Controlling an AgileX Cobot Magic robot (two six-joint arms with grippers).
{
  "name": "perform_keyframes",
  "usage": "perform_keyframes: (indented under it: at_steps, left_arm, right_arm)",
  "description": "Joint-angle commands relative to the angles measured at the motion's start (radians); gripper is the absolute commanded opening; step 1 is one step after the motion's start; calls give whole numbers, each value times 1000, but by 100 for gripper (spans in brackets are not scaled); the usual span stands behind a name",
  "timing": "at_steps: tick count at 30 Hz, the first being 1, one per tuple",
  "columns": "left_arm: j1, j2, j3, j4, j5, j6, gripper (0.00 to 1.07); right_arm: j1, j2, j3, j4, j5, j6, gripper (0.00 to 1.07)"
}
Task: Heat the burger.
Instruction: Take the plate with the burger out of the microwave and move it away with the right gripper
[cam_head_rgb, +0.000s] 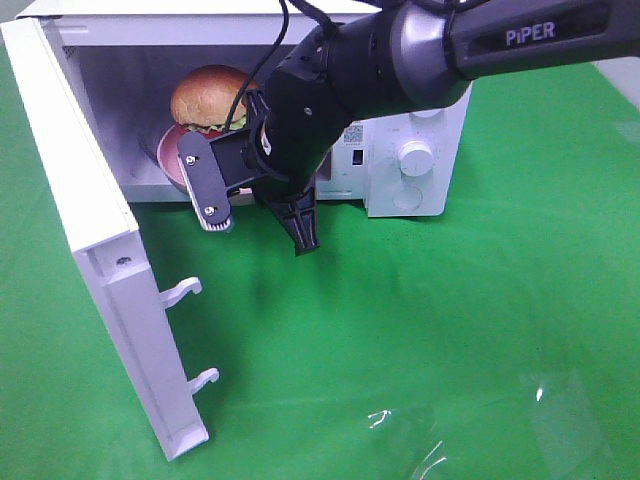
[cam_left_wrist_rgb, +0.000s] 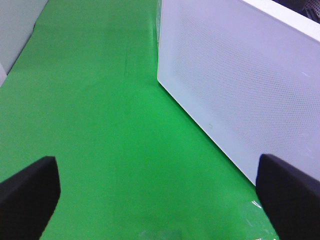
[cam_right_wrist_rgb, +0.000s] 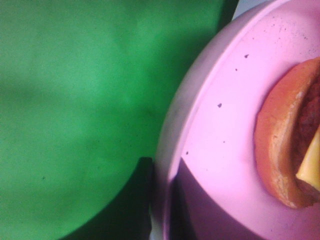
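Two arms are at work on the green cloth (cam_head_rgb: 450, 330). Inside the white microwave (cam_head_rgb: 405, 165), whose door (cam_head_rgb: 90, 240) hangs wide open, the burger (cam_head_rgb: 205, 95) sits on a pink speckled plate (cam_right_wrist_rgb: 225, 135) near the cavity's front edge. The right gripper (cam_head_rgb: 255, 195) is closed at the plate's rim, apparently pinching it. The left gripper (cam_left_wrist_rgb: 160, 192) hangs spread wide and empty beside the door's outer face.

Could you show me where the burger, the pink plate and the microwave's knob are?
burger (cam_head_rgb: 208, 92): high outside view, on the top bun.
pink plate (cam_right_wrist_rgb: 220, 130): right wrist view, on its bare speckled surface.
microwave knob (cam_head_rgb: 414, 157): high outside view, on the knob's round face.
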Motion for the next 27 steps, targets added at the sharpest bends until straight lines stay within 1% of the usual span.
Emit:
perform_keyframes:
  at_steps: [1, 3, 5, 8, 9, 12, 14, 15, 16, 17, 19, 20, 21, 22, 23, 24, 25, 27]
  left_arm:
    - [3, -18, 4, -6, -6, -1, 100]
    - [3, -18, 4, -6, -6, -1, 100]
    - [3, -18, 4, -6, -6, -1, 100]
    - [3, -18, 4, -6, -6, -1, 100]
    - [3, -18, 4, -6, -6, -1, 100]
    - [3, -18, 4, -6, -6, -1, 100]
    - [3, -18, 4, -6, -6, -1, 100]
    - [3, -18, 4, -6, -6, -1, 100]
    - [3, -18, 4, -6, -6, -1, 100]
    - [3, -18, 4, -6, -6, -1, 100]
    - [3, -18, 4, -6, -6, -1, 100]
    - [3, -18, 4, -6, -6, -1, 100]
    - [3, -18, 4, -6, -6, -1, 100]
    - [3, -18, 4, -6, -6, -1, 100]
    - [3, -18, 4, -6, -6, -1, 100]
    - [3, -18, 4, -6, -6, -1, 100]
    - [3, -18, 4, -6, -6, -1, 100]
    - [3, -18, 4, -6, -6, -1, 100]
  right_arm:
    - [0, -51, 14, -30, -76, -13, 0]
    - [0, -62, 28, -31, -84, -13, 0]
    - [0, -107, 86, -38, -113, -13, 0]
    - [0, -123, 108, -38, -116, -13, 0]
    - [0, -138, 134, -38, -116, -13, 0]
    - [0, -145, 147, -38, -119, -13, 0]
    - [0, -191, 229, -38, -169, -13, 0]
    - [0, -191, 229, -38, -169, -13, 0]
    - [0, -211, 266, -38, -192, -13, 0]
    - [0, -211, 266, -38, -192, -13, 0]
    - [0, -245, 323, -38, -221, -13, 0]
    - [0, -245, 323, -38, -221, -13, 0]
    - [0, -268, 360, -38, -241, -13, 0]
    - [0, -268, 360, -38, -241, -13, 0]
    - [0, -289, 389, -38, -257, -13, 0]
    - [0, -289, 389, -38, -257, -13, 0]
    - [0, -310, 417, -38, -268, -13, 0]
    - [0, -323, 431, -38, -272, -13, 0]
